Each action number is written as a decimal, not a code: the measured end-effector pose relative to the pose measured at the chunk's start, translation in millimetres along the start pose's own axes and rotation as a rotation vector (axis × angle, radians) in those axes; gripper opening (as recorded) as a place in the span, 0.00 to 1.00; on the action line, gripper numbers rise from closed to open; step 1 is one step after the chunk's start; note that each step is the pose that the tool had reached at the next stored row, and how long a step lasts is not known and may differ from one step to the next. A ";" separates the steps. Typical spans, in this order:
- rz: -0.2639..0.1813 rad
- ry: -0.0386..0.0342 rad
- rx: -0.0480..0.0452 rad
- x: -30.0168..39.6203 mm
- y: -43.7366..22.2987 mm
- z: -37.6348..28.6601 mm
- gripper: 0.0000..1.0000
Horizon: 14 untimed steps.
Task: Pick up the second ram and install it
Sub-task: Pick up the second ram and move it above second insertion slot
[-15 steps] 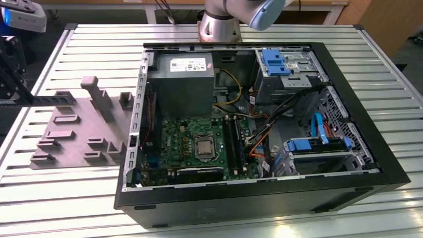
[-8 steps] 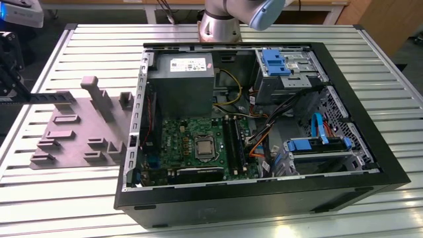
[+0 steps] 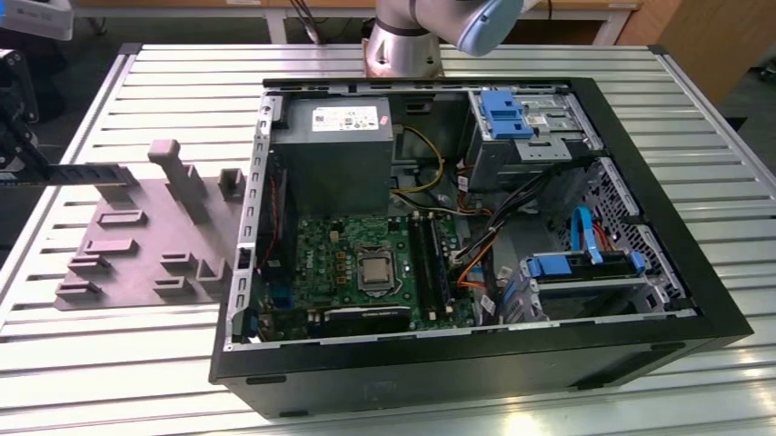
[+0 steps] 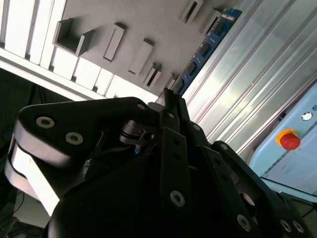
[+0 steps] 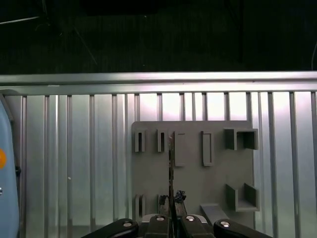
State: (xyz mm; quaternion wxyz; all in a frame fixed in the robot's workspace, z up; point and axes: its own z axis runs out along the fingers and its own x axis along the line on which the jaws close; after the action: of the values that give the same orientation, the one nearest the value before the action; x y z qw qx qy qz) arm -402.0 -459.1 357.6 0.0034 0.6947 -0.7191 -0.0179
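Note:
The second ram (image 4: 205,47) is a thin blue-green stick, and my gripper (image 4: 171,99) is shut on one end of it. In the exterior view the gripper (image 3: 27,168) is at the table's far left edge. There it holds the ram (image 3: 85,173) level above the far end of the grey fixture plate (image 3: 145,245). In the first wrist view I see the ram (image 5: 171,168) edge-on, rising from the gripper (image 5: 171,210) over the plate's holders (image 5: 193,148). The motherboard's black slots (image 3: 427,259) lie inside the open computer case (image 3: 485,363), well toward the exterior view's right of the gripper.
The case stands on a slatted metal table (image 3: 145,82). Upright holders (image 3: 182,177) rise from the fixture plate. Blue drive-bay clips (image 3: 503,113), cables and a power supply (image 3: 333,154) crowd the case. The arm's base (image 3: 406,45) stands behind it. A pale blue box with a red button (image 4: 290,139) is nearby.

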 end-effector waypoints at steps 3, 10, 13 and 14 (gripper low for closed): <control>0.000 -0.0001 0.0001 -0.1 0.1 -3.2 0.14; 0.000 -0.0001 0.0001 -0.3 0.4 -11.3 0.14; 0.000 0.0000 0.0001 -0.4 0.5 -15.0 0.14; 0.000 -0.0001 0.0002 -0.4 0.5 -16.1 0.14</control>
State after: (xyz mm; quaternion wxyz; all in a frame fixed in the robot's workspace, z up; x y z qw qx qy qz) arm -402.0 -459.0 373.7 0.0033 0.6947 -0.7191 -0.0179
